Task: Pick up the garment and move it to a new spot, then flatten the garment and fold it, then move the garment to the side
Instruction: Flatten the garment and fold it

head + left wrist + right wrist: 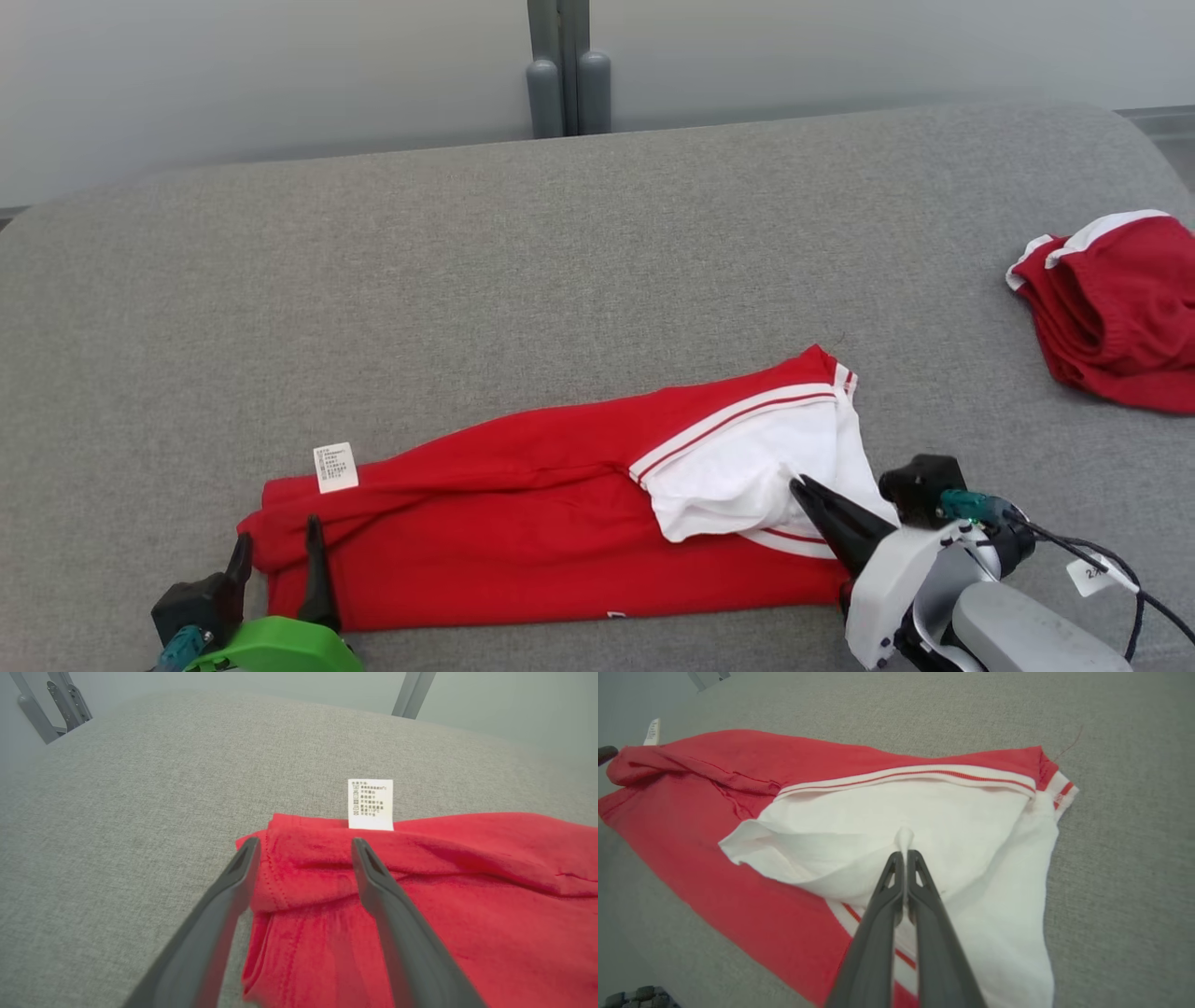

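Observation:
The garment [523,495] is red with white trim and a white inner part, lying folded lengthwise across the near side of the grey cushion. My right gripper [799,485] is shut on a pinch of the garment's white fabric [904,837] at its right end. My left gripper [277,539] stands open at the garment's left end, its fingers [369,863] over the rolled red edge [299,868], just short of the white care label [370,804]. In the head view the label [335,467] sticks up from the garment's far left corner.
A second red and white garment [1116,303] lies bunched at the cushion's right edge. The grey cushion [560,280] stretches bare behind the garment. A grey post [568,70] stands behind the cushion. A cable with a tag [1092,571] hangs off my right wrist.

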Controlling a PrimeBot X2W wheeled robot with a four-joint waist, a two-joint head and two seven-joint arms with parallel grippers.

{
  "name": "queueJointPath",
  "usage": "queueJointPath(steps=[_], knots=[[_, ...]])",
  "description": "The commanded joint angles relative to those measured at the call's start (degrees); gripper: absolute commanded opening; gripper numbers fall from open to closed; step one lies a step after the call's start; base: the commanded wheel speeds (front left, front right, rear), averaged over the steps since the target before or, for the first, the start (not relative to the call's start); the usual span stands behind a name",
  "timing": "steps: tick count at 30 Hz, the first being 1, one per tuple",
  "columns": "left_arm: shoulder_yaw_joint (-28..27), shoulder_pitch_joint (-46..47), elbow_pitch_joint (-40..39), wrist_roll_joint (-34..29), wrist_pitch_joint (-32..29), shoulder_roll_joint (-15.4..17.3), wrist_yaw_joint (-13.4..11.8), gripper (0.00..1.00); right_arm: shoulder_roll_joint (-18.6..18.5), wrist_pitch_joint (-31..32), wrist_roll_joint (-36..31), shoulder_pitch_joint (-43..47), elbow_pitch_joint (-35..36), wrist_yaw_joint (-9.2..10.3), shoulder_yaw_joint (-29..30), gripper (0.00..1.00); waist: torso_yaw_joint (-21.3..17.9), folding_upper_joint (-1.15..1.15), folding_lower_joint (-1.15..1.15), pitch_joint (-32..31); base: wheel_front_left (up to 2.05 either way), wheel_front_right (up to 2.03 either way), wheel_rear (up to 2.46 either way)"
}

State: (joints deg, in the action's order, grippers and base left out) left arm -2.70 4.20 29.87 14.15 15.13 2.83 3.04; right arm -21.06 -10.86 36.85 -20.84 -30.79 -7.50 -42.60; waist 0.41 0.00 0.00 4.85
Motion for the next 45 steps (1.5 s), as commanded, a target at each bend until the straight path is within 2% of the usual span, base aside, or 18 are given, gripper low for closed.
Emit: queueJointPath(steps=[1, 4, 5, 6, 9, 12, 18, 29, 42, 43, 44, 45], knots=[[-0.2, 0.0, -0.2, -0.3, 0.0, 0.2, 0.2, 1.00, -0.7, -0.3, 0.1, 1.3, 0.5, 0.04, -0.8, 0.00, -0.7, 0.00, 0.00, -0.6, 0.00, 0.00, 0.00], [-0.1, -0.6, -0.2, -0.1, 0.0, 0.2, 0.4, 1.00, -3.3, -1.0, 1.3, 3.0, 3.1, 0.04, -2.0, 0.00, -1.8, 0.00, 0.00, -1.2, 0.00, 0.00, 0.00], [0.0, -0.7, -0.3, 0.1, 0.0, 0.2, 0.5, 1.00, -3.9, -1.3, 2.0, 3.7, 3.8, 0.04, -1.7, 0.71, -2.1, 0.00, 0.00, -1.2, 0.00, 0.00, 0.00], [0.1, -0.7, -0.4, 0.2, 0.0, 0.2, 0.4, 1.00, -4.6, -1.6, 2.5, 4.5, 4.4, 0.04, -1.2, 1.00, -2.4, 0.00, 0.00, -1.3, 0.00, 0.00, 0.00], [0.6, -0.9, -0.5, 0.6, 0.0, 0.2, 0.3, 1.00, -5.9, -2.7, 4.0, 6.5, 5.8, 0.04, 0.8, 1.00, -3.2, 0.00, 0.00, -1.4, 0.00, 0.00, 0.00], [1.2, -1.0, -0.3, 0.7, 0.0, 0.2, 0.3, 1.00, -5.8, -3.3, 4.5, 7.5, 5.7, 0.03, 3.7, 1.00, -3.4, 0.00, 0.00, -1.6, 0.00, 0.00, 0.00], [2.3, -0.1, -0.5, -0.1, 0.0, 0.2, 0.3, 1.00, -2.1, -3.6, 3.0, 5.6, 2.0, 0.03, 8.3, 1.00, -2.1, 0.00, 0.00, -1.3, 0.00, 0.00, 0.00], [3.2, 0.9, -0.9, -0.6, 0.0, 0.2, -0.1, 1.00, 6.0, -2.9, 1.1, 1.1, -11.5, 0.03, 15.4, 1.00, 2.2, 0.00, 0.00, 1.1, 0.00, 0.00, 0.00], [3.6, 1.9, -1.2, -0.8, 0.0, 0.2, 0.5, 1.00, 9.1, 1.4, 5.9, 1.7, -16.7, 0.04, 12.1, 1.00, 2.3, 0.00, 0.00, 2.3, 0.00, 0.00, 0.00], [3.8, 2.1, -1.2, -0.7, 0.0, 0.2, 0.6, 1.00, 9.6, 2.2, 6.2, 1.8, -16.9, 0.01, 11.2, 0.92, 2.3, 0.00, 0.00, 2.4, 0.00, 0.00, 0.00], [3.9, 2.3, -1.2, -0.7, 0.0, 0.2, 0.6, 1.00, 10.1, 2.9, 7.0, 2.0, -16.9, -0.01, 10.5, 0.55, 2.3, 0.00, 0.00, 2.5, 0.00, 0.00, 0.00], [4.0, 2.5, -1.2, -0.6, 0.0, 0.2, 0.7, 1.00, 10.6, 3.0, 8.0, 2.0, -16.9, -0.08, 10.4, 0.32, 2.4, 0.00, 0.00, 2.5, 0.00, 0.00, 0.00]])
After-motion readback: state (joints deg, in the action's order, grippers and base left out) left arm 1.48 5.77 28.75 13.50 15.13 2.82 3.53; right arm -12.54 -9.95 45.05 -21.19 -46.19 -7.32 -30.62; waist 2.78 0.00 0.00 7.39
